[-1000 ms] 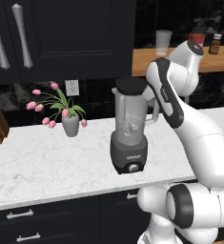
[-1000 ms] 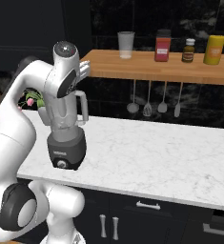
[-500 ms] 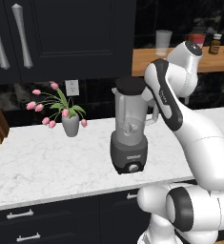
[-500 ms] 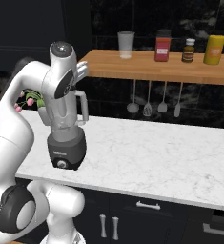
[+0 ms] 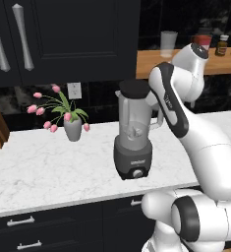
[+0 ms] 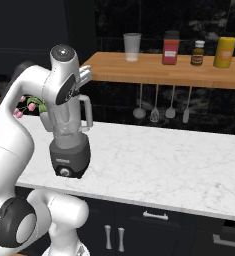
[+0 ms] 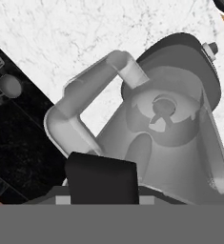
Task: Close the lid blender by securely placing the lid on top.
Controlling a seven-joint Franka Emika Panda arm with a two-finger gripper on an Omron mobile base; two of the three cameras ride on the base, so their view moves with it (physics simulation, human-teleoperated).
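We see little change since a second ago: end effector clamped on lid, resting on blender mouth; release next.

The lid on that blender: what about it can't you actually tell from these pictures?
- Whether the lid is seated on the blender: in the left base view it sits at the jar mouth, but the arm covers its right edge.
- In the right base view the arm hides the lid entirely.
- In the hand view the dark slab at the bottom is cut off by the grey gripper body, so the jaws' hold stays unclear.
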